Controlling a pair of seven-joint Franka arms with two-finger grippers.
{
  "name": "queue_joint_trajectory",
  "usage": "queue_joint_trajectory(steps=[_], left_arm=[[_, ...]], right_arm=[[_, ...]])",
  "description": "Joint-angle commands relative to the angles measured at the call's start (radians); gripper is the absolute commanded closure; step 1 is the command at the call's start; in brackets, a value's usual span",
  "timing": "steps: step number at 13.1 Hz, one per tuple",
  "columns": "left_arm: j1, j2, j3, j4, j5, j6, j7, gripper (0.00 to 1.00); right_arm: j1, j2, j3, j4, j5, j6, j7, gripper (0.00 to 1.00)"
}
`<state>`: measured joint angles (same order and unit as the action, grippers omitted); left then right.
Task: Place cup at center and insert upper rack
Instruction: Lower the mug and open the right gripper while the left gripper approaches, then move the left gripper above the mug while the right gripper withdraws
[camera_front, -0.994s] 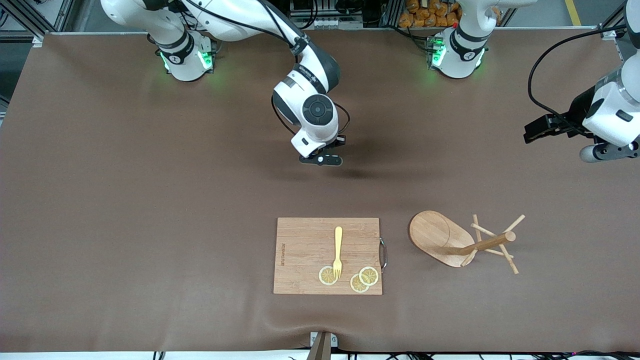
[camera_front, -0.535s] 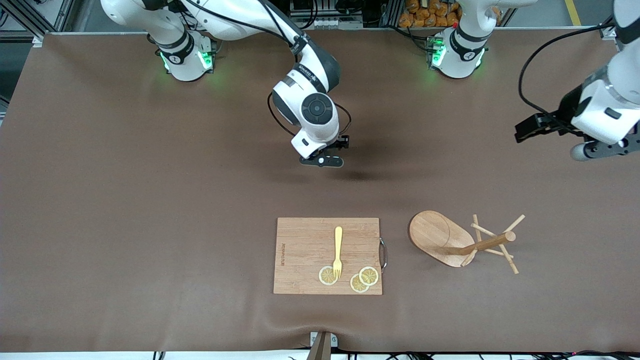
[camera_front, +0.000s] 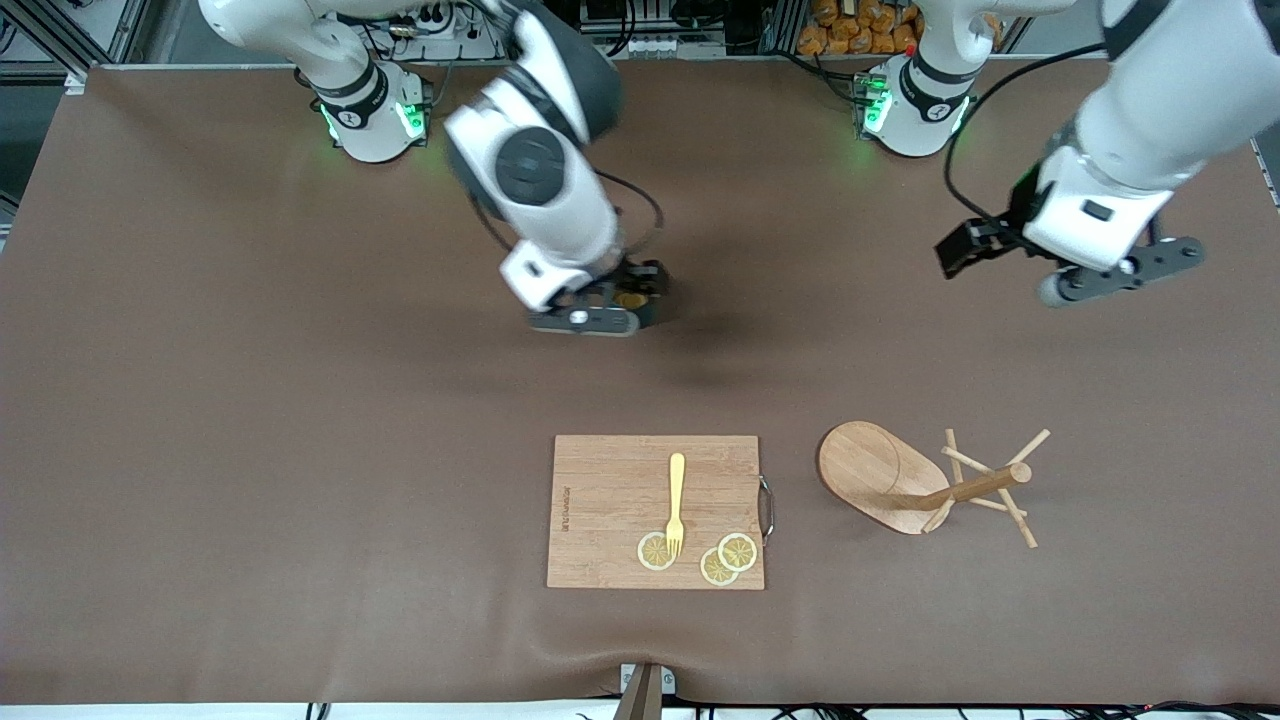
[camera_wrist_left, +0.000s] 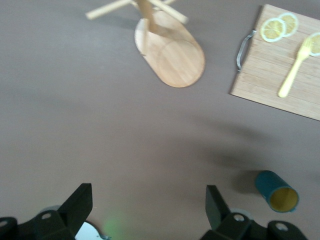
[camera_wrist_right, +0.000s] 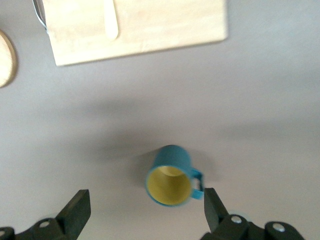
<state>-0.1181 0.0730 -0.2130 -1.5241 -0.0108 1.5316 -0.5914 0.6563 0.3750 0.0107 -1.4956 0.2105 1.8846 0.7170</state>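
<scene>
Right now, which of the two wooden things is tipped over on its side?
The mug tree: its post lies along the table and its oval base stands on edge. The cutting board, toward the right arm's end, lies flat with a fork on it.

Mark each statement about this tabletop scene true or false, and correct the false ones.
1. The cup stands upright on the table, free of the open right gripper above it. True.
2. The upper rack stands upright on its base. False: it lies tipped on its side, its pegs toward the left arm's end of the table.
3. A yellow fork lies on the cutting board, its tines on a lemon slice. True.
4. The left gripper holds the upper rack. False: it is open and empty, over bare table.
5. The cup sits on the cutting board. False: it sits on the table, farther from the front camera.
</scene>
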Motion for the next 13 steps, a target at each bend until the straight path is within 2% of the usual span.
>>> queue_joint_trajectory(steps=[1, 4, 6, 8, 13], left_arm=[[-0.034, 0.036, -0.045, 0.005, 0.014, 0.056, -0.037, 0.0], [-0.155, 0.063, -0.054, 0.005, 0.037, 0.125, -0.143, 0.0], [-0.259, 0.1, -0.054, 0.007, 0.066, 0.182, -0.27, 0.0], [-0.383, 0.14, -0.054, 0.007, 0.155, 0.234, -0.4, 0.0], [-0.607, 0.255, -0.054, 0.022, 0.352, 0.294, -0.741, 0.0]], right_arm=[[-0.146, -0.144, 0.011, -0.038, -0.002, -0.114, -0.123, 0.0], [-0.312, -0.252, 0.008, -0.038, -0.016, -0.235, -0.204, 0.0], [-0.401, -0.304, 0.008, -0.038, -0.106, -0.277, -0.352, 0.0], [-0.476, -0.349, 0.006, -0.038, -0.169, -0.28, -0.537, 0.0], [-0.719, -0.384, 0.006, -0.038, -0.169, -0.279, -0.9, 0.0]])
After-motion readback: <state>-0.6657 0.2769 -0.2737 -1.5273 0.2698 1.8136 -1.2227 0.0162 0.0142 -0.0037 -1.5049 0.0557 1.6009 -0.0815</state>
